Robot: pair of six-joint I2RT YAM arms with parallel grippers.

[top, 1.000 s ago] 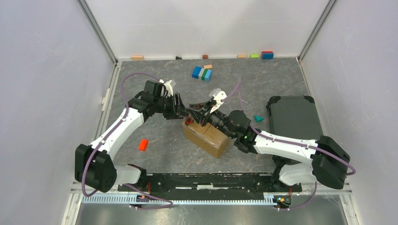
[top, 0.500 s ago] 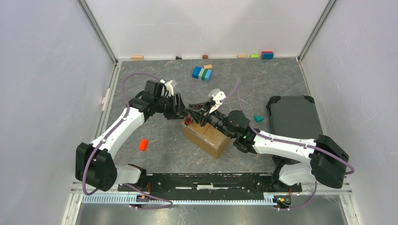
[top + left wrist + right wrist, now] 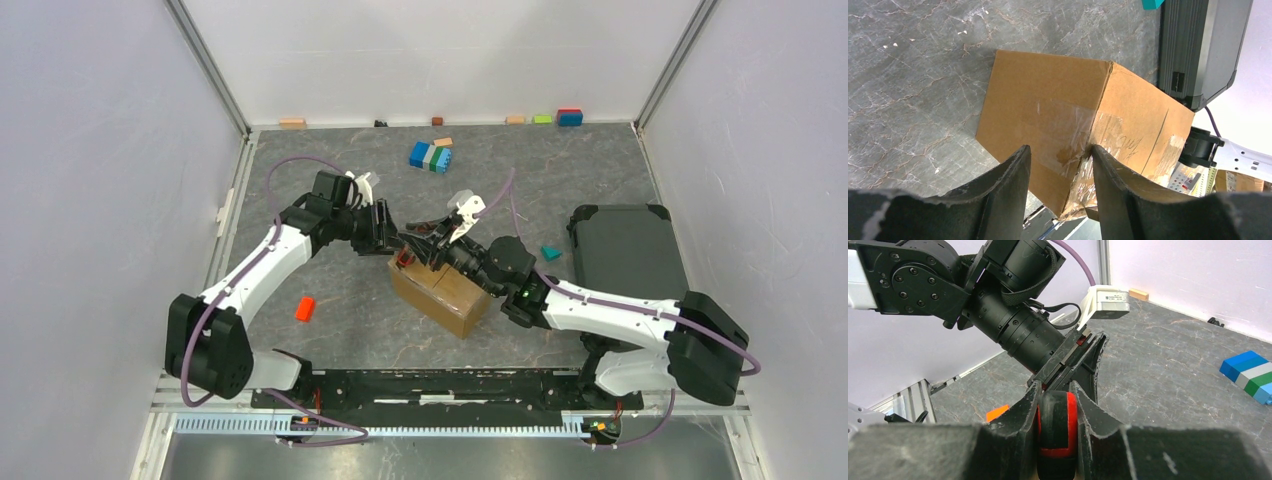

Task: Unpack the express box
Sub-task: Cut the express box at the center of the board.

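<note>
Nearest me, the left arm [image 3: 255,275] and the right arm [image 3: 610,310], two in all, reach in from the near edge of the table [image 3: 330,335]. One loose red block [image 3: 305,308] lies beside the left one. Between them, mid-table, sits the single cardboard box [image 3: 440,292], shut, with clear tape over its seams. I'd guess it is light and stiff along the edges, but slick where taped and easy to dent if pinched; a corner or flap edge looks the best hold.

The left gripper [image 3: 1059,152] has its fingers spread at the box's taped corner; I cannot tell whether they touch. The right gripper [image 3: 1055,389] is clamped on a red-and-black piece [image 3: 1058,432] over the box's far end.

Off to the right lie one black case [image 3: 625,250] and one teal bit [image 3: 551,252]. Further back are one blue-green block cluster [image 3: 431,156] with an orange block [image 3: 443,142] beside it, then a row of small pieces [image 3: 515,119], six by my count, along the far wall.
</note>
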